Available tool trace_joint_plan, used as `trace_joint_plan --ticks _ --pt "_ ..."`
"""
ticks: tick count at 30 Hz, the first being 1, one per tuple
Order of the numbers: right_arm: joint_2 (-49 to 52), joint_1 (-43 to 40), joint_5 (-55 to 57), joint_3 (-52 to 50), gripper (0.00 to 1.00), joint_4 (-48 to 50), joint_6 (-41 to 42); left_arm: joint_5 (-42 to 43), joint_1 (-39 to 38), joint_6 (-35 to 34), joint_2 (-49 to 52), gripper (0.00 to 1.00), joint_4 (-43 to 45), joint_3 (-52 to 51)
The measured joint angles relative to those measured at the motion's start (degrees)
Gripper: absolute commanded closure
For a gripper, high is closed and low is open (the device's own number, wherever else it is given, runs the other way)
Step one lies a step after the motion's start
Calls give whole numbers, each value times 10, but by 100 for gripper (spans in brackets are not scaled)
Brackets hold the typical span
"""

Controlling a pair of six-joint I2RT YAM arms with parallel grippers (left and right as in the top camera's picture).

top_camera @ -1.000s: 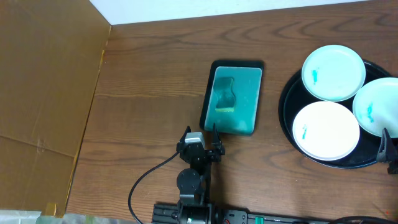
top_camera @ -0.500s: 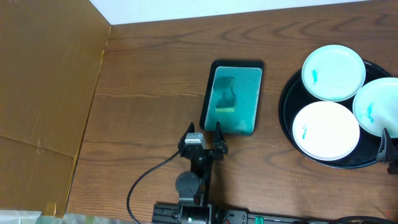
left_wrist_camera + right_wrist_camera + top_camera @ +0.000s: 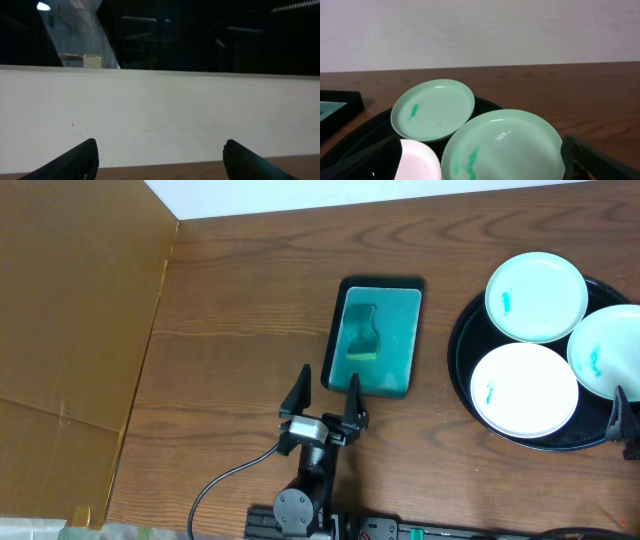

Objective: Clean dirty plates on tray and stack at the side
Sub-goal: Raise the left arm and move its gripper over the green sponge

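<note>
Three white plates lie in the black tray [image 3: 462, 370] at the right: a far one [image 3: 536, 295], a near one [image 3: 523, 389] and a right one [image 3: 610, 350], each with a small teal smear. My right gripper [image 3: 625, 420] is at the tray's near right rim, open and empty. In the right wrist view [image 3: 480, 167] its jaws stand wide, over the right plate [image 3: 502, 145], with the far plate [image 3: 432, 109] and near plate [image 3: 417, 162] beside it. My left gripper [image 3: 328, 375] is open and empty, just short of the teal tray; its wrist view [image 3: 160, 165] shows only wall.
A rectangular teal tray [image 3: 392, 315] with a black edge holds a scrubbing brush at mid-table. A brown cardboard sheet [image 3: 70, 330] covers the left side. A cable [image 3: 225, 480] trails from the left arm.
My left gripper has tilted up to point forward and its wrist has drawn back toward the table's front edge. The right arm and the plates have not moved.
</note>
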Motion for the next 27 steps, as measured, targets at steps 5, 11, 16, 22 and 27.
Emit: trace_joint_plan --ticks 5,11,16,22,27 --pt "0 0 0 0 1 0 0 0 0 21 65 20 -25 66" --pt "0 0 0 0 1 0 0 0 0 31 256 20 -299 283" --pt "0 0 0 0 1 0 0 71 0 31 425 20 -433 428" --pt "0 0 0 0 1 0 0 111 0 12 547 20 -474 505" --pt "0 0 0 0 1 0 0 -2 -5 -19 679 20 -699 673"
